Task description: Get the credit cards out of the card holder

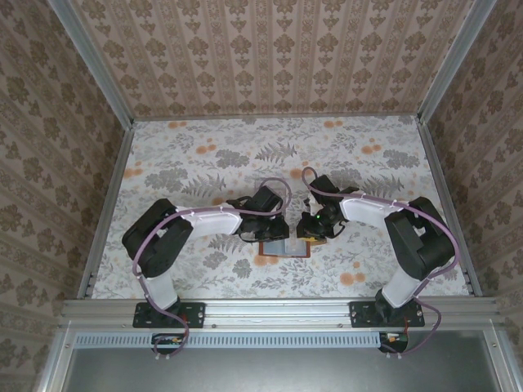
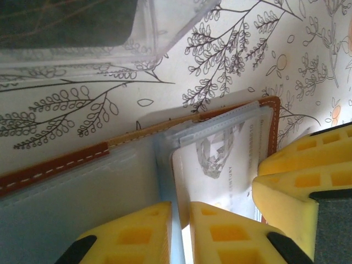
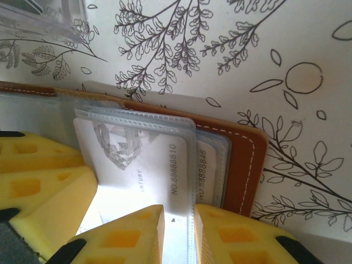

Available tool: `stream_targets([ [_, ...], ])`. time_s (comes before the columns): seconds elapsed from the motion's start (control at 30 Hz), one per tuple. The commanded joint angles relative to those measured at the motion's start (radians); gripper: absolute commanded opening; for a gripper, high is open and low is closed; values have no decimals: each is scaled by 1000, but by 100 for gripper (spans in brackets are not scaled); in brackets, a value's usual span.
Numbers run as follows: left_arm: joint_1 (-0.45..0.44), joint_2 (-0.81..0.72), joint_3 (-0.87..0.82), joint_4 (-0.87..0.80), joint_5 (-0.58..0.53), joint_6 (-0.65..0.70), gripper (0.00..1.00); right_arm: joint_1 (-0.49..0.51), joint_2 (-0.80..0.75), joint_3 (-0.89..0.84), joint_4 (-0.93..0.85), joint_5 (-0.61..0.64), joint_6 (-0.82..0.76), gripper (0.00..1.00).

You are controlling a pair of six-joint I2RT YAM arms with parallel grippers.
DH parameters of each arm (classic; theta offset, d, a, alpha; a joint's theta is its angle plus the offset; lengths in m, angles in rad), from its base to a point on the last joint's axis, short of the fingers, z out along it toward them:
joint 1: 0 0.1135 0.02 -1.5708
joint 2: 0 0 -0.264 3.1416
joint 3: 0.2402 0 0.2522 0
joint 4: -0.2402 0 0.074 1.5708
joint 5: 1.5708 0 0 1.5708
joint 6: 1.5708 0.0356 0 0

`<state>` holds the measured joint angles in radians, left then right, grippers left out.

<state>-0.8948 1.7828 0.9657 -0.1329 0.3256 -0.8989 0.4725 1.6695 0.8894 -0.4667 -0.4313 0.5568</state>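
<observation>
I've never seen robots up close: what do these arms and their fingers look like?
The left arm and right arm have black joints and white shells, with mauve cables looping along them. The fingers are chunky yellow wedges with square recesses and black patches.

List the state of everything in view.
card holder, open flat on the table.
credit card, still in its clear sleeve.
tray, holding something dark.
left gripper, closing on a card holder sleeve edge.
right gripper, part open at the sleeved credit card.
</observation>
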Motion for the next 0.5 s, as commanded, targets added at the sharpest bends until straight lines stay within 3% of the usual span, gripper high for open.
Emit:
stream_targets([
  [0.0,7,4,-21,-22,-15,-10,15,5,18,8,-10,0,-1,25],
  [0.47,7,-28,-31,-71,-46,17,2,6,-8,9,-49,58,-7,24],
])
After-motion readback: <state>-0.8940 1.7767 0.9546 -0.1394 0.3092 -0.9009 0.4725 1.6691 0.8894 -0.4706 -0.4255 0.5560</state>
